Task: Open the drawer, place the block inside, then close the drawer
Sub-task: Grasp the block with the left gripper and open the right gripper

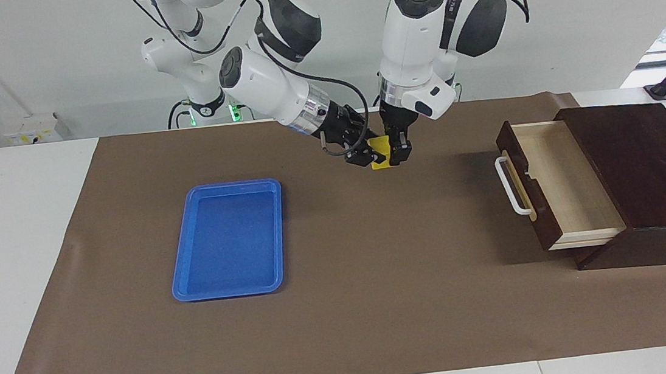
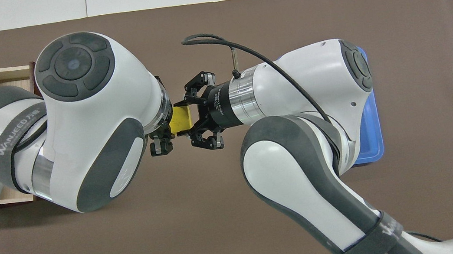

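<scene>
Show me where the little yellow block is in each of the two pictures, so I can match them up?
Facing view: the block is up in the air at upper centre, between the left gripper and the right gripper, both shut on it.
Overhead view: the block shows at centre, between the two big white arms.
Shared landmark: the blue tray, toward the right arm's end of the table.

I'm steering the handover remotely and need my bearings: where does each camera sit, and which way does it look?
Facing view: high across the table, looking at the robots; both arms show, bases at top.
Overhead view: high above the robots' end, looking steeply down; both arms enter from the bottom.
Shared: left gripper and right gripper shut on the block, the drawer open, the blue tray.
</scene>
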You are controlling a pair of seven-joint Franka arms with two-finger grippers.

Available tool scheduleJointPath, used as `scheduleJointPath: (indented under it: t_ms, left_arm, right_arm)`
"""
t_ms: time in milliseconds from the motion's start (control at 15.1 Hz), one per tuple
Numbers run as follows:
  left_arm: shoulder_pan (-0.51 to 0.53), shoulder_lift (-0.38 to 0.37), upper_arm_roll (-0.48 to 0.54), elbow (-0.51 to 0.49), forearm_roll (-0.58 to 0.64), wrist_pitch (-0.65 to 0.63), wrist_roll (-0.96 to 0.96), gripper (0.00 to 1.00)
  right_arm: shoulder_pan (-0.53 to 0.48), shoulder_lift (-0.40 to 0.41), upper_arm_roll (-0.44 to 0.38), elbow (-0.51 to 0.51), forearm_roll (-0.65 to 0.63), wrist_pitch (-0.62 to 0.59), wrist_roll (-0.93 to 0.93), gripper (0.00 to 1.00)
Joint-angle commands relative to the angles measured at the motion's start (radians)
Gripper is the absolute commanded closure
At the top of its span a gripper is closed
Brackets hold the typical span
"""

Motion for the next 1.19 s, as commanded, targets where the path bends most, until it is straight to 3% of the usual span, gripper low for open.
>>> scheduleJointPath:
  t_ms: [0,663,862,994,1061,1127]
  left_arm:
    - [-0.014,0.016,0.015,0.024,0.011,0.000,-0.008,1.00]
    - [-0.011,0.016,0.015,0.019,0.011,0.004,0.002,1.00]
    - [-0.011,0.016,0.014,0.013,0.011,0.006,0.003,1.00]
    - [-0.013,0.016,0.014,0.012,0.011,0.011,0.003,1.00]
    - [-0.013,0.016,0.015,0.012,0.011,0.011,0.003,1.00]
    - [-0.013,0.016,0.015,0.012,0.011,0.011,0.003,1.00]
  right_arm:
    - [-0.006,0.007,0.007,0.022,-0.004,-0.021,0.026,1.00]
    - [-0.004,0.007,0.007,0.026,-0.004,-0.019,0.043,1.00]
    - [-0.003,0.007,0.007,0.026,-0.004,-0.019,0.043,0.81]
    - [-0.003,0.007,0.007,0.026,-0.004,-0.019,0.043,0.80]
    - [-0.003,0.007,0.005,0.026,-0.004,-0.019,0.043,0.73]
    - [-0.003,0.007,0.005,0.026,-0.005,-0.019,0.043,0.51]
